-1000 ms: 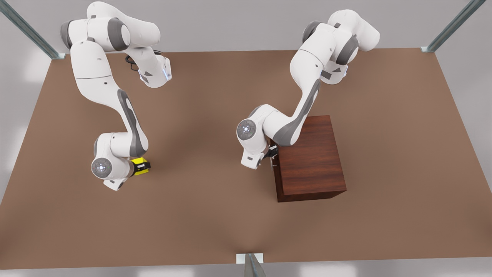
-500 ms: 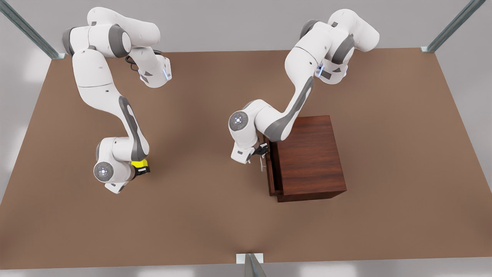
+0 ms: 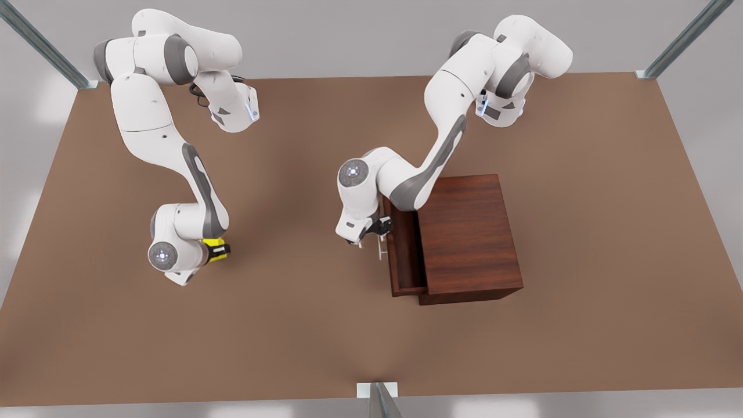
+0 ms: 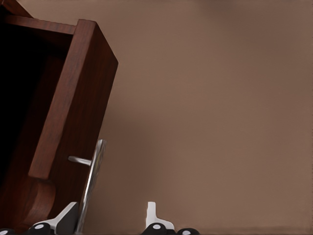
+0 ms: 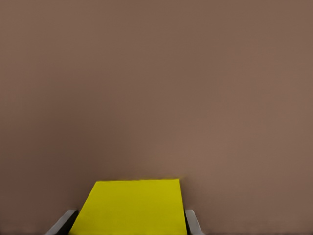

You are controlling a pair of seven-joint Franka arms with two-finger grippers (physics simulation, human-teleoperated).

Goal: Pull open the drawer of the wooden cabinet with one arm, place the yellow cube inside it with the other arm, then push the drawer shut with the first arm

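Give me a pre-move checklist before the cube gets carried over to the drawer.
1. drawer out of the wooden cabinet: ok, partly out, inside showing.
2. left gripper at the handle: ok, fingers apart, bar between them.
3. yellow cube in the right gripper: ok, a finger on each side.
4. Cube off the table: cannot tell.
5. Room above the drawer: cannot tell, the left arm crosses its far end.
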